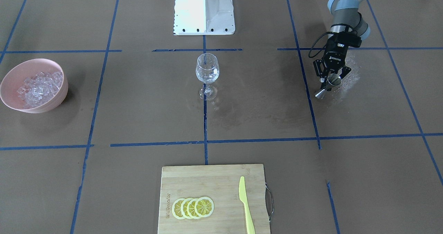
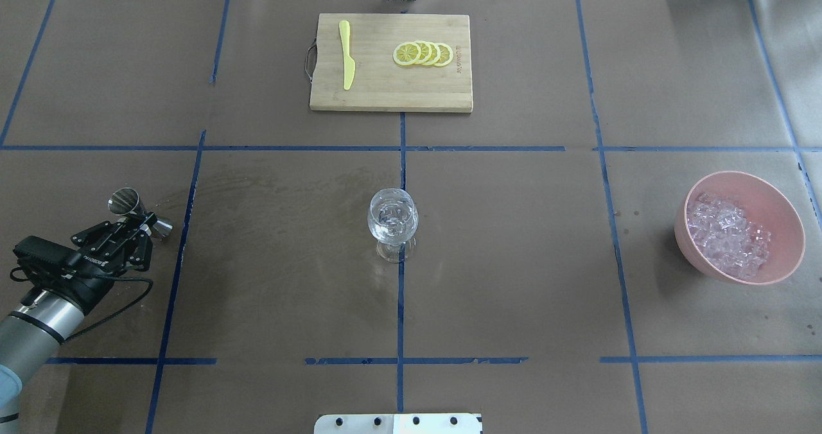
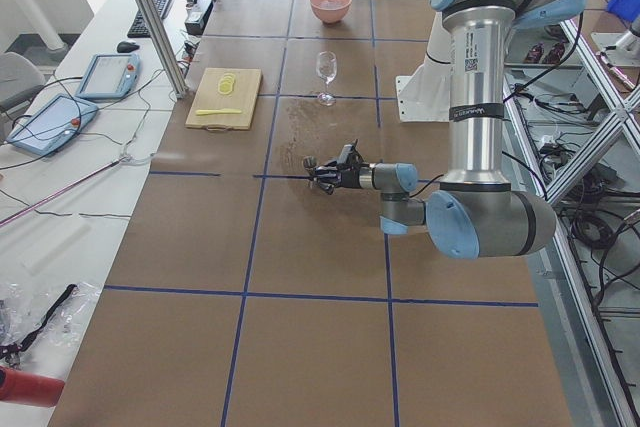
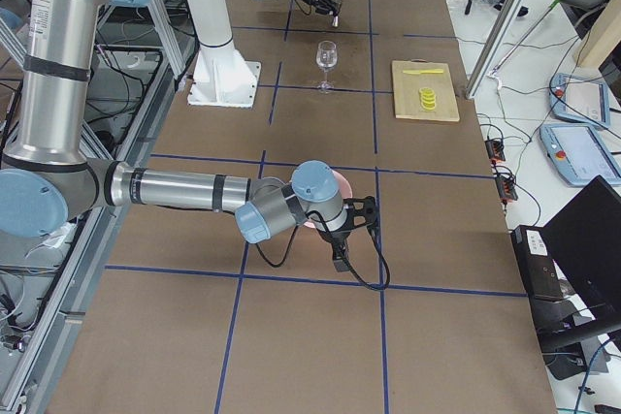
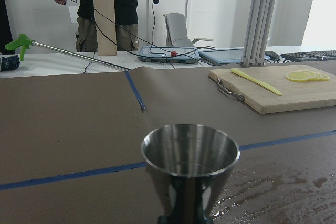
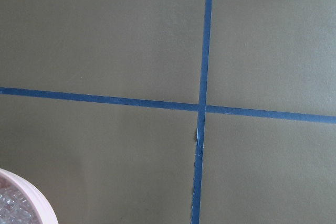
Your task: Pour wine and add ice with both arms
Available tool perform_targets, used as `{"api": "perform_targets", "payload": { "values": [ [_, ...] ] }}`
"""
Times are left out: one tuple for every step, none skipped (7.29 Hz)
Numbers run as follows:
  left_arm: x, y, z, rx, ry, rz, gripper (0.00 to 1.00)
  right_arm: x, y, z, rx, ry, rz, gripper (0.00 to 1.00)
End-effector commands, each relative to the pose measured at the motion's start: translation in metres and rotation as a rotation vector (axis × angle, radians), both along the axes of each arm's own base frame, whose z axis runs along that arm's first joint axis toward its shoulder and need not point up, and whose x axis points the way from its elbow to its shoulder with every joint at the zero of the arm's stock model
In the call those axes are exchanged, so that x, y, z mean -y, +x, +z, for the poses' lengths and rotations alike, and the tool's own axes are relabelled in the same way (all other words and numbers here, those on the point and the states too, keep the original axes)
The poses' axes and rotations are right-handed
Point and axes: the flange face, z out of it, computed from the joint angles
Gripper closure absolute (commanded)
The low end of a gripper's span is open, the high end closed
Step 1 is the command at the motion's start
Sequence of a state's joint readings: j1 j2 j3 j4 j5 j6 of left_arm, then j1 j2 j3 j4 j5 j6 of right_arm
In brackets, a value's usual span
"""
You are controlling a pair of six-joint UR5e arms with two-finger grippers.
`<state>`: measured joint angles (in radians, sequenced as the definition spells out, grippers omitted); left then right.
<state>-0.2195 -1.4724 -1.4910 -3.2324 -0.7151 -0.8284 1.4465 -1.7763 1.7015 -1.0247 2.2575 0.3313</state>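
You are at the wine step. The left gripper (image 2: 144,223) is clamped on the waist of a steel jigger (image 2: 126,201), held upright near the left edge of the table (image 2: 514,260) and well apart from the wine glass (image 2: 392,219) at its centre. Your next move, as I judge it, is to set the jigger down and let go of it. The wine itself I cannot make out (the left wrist view shows the cup's upper inside, not its bottom), and the glass shows no dark liquid. The ice (image 2: 725,238) lies heaped in the pink bowl (image 2: 779,210) near the right edge. The right gripper (image 4: 339,239) hangs by that bowl, fully open.
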Motion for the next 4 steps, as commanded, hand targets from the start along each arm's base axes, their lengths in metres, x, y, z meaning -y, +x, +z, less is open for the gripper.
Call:
{"api": "perform_targets", "payload": {
  "values": [
    [-0.0014,0.0033,-0.0041,0.015,0.015,0.007,1.0,0.0,0.0001,0.0003,-0.001,0.0,0.001,0.0],
    [-0.0014,0.0032,-0.0036,0.015,0.015,0.007,1.0,0.0,0.0001,0.0003,-0.001,0.0,0.001,0.0],
    [-0.0022,0.004,-0.0035,0.015,0.015,0.014,1.0,0.0,0.0001,0.0003,-0.001,0.0,0.001,0.0],
    [-0.0035,0.0053,-0.0035,0.015,0.014,0.021,1.0,0.0,0.0001,0.0003,-0.001,0.0,0.001,0.0]
  ]
}}
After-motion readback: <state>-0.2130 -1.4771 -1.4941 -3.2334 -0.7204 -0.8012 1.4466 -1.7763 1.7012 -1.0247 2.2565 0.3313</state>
